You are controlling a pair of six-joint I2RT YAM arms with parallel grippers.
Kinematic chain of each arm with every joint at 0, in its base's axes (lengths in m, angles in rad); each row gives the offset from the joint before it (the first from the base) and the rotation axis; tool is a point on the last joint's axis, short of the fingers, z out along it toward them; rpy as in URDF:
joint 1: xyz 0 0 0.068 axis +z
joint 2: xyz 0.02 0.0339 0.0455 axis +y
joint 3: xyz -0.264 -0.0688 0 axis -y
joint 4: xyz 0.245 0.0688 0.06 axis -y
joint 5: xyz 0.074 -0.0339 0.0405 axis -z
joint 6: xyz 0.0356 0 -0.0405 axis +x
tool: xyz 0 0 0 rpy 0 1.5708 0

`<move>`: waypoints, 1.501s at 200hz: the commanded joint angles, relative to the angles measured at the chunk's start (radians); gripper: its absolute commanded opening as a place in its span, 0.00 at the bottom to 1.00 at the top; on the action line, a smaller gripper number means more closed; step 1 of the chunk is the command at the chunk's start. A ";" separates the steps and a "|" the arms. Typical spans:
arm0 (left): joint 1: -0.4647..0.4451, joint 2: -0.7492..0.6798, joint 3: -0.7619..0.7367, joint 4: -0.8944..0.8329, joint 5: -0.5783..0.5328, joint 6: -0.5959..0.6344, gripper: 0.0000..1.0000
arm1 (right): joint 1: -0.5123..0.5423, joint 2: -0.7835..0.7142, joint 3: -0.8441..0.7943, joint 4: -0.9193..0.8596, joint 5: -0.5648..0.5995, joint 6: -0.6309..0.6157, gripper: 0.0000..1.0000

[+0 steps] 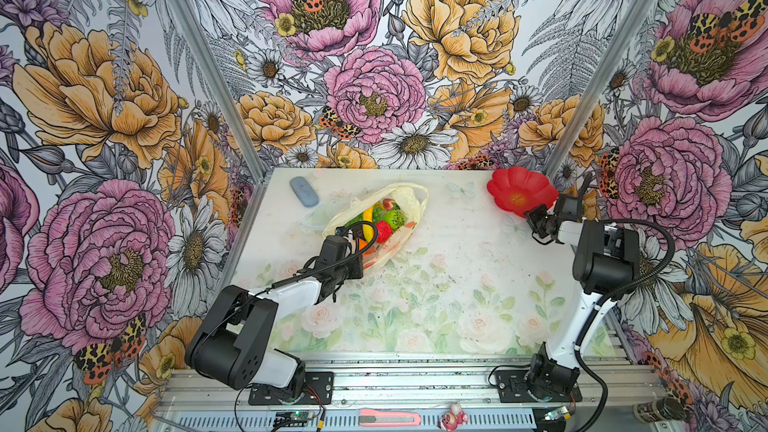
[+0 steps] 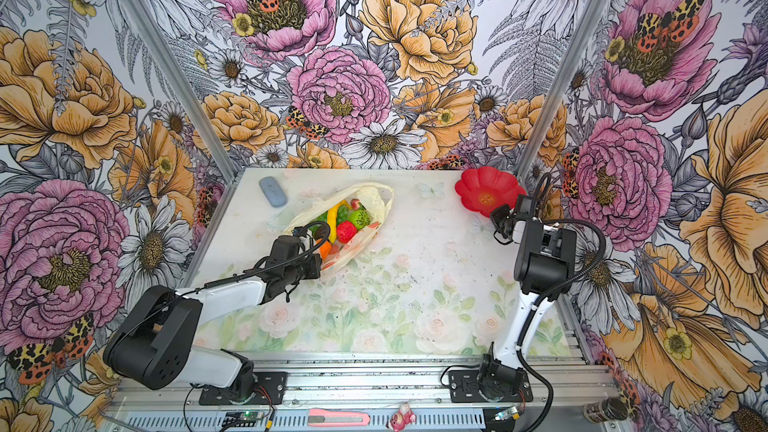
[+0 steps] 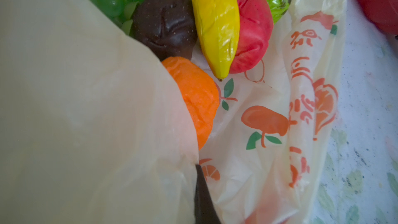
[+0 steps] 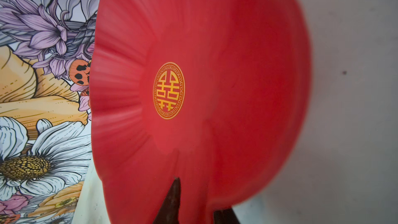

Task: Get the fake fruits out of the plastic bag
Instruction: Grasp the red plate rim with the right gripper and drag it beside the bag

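Left wrist view: the left tool [image 1: 354,241], clenched on the near wall of the plastic bag [image 3: 75,104], faces the fake fruits [image 3: 215,24] lying just ahead inside it on the table [image 1: 457,263], while the right tool [image 1: 533,218], well apart, pinches the rim of the red plate [image 1: 505,184].

Pale-yellow plastic bag [image 1: 392,248], orange-printed; red plate [image 1: 537,188].

Far right, tilted red plate [image 1: 505,184]; far left, blue case [image 1: 304,197]; at near edge, pink box cutter [image 1: 388,417] beside pink toy [image 1: 453,416].
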 commanded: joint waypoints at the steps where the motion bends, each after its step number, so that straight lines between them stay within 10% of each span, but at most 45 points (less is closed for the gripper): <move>1: -0.009 -0.002 0.012 0.017 0.001 -0.003 0.02 | -0.003 -0.040 -0.062 0.044 -0.037 0.010 0.13; 46: -0.008 -0.043 -0.004 0.007 -0.022 -0.019 0.01 | 0.041 -0.135 -0.220 0.130 -0.088 0.034 0.00; 300: 0.001 -0.036 -0.006 -0.003 -0.106 -0.111 0.00 | 0.512 -0.773 -0.681 -0.379 -0.205 -0.125 0.00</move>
